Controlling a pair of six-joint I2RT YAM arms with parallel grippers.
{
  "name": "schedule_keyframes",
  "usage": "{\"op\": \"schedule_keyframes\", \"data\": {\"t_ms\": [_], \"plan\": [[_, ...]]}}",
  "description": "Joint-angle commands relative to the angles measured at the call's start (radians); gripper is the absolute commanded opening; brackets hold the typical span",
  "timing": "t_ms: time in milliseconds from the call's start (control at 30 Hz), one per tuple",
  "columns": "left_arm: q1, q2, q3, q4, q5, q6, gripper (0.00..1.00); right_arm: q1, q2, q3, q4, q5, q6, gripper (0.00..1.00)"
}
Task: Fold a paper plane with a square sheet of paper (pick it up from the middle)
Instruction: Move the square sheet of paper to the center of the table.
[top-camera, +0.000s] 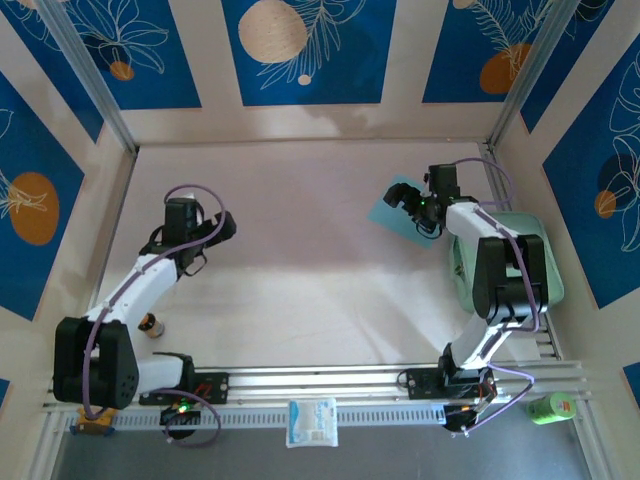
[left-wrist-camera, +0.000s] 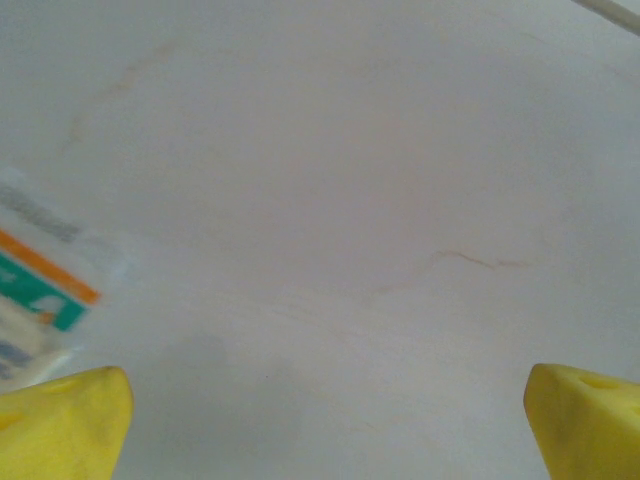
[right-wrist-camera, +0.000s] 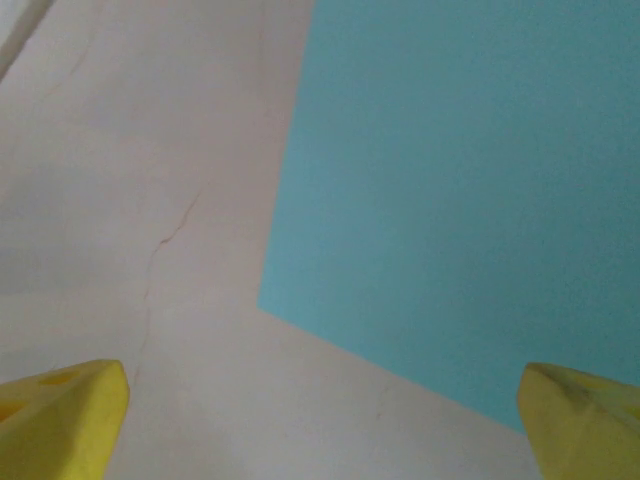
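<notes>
Paper: the square sheet of paper, light blue, matte and unmarked, lies flat and uncreased on the far right part of the bench, near the far corner of the mint-green tray. The right wrist view shows the sheet with crisp straight edges and one sharp corner lying between the yellow fingertips. Over it hangs the right pincer, jaws spread wide and nothing held; whether it touches the paper I cannot tell. Likewise released, the left pincer is over bare bench on the left side, well apart from the sheet. A blurred wrapper with orange and teal stripes lies at the left edge of the left wrist view. Bench surface is pale and smooth, with faint hairline marks. A wide open stretch runs between the two arms. The tray has rounded corners; the right arm covers much of it, so its contents cannot be read. A white packet sits past the rail at the near edge.
</notes>
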Motion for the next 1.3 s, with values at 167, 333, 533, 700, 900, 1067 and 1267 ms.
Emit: {"op": "schedule_keyframes", "data": {"t_ms": [167, 333, 533, 700, 900, 1067, 1267], "plan": [[-0.053, 0.036, -0.031, 0.095, 0.249, -0.061, 1.0, 0.011, 0.152, 0.135, -0.081, 0.014, 0.049, 1.0], [-0.066, 0.042, -0.045, 0.123, 0.293, -0.074, 1.0, 0.011, 0.21, 0.166, -0.088, 0.011, 0.052, 1.0], [-0.099, 0.061, -0.045, 0.142, 0.333, -0.098, 1.0, 0.015, 0.261, 0.198, -0.15, -0.034, 0.055, 0.99], [-0.134, 0.043, -0.048, 0.139, 0.349, -0.095, 1.0, 0.041, 0.262, 0.182, -0.212, -0.047, 0.051, 0.98], [-0.158, -0.005, -0.07, 0.137, 0.385, -0.101, 1.0, 0.104, 0.2, 0.101, -0.218, -0.079, 0.047, 0.98], [-0.162, -0.105, -0.134, 0.14, 0.365, -0.112, 1.0, 0.207, 0.139, 0.022, -0.216, -0.103, 0.064, 0.98], [-0.16, -0.207, -0.184, 0.088, 0.329, -0.088, 1.0, 0.363, 0.068, -0.095, -0.157, -0.129, 0.145, 0.98]]}}
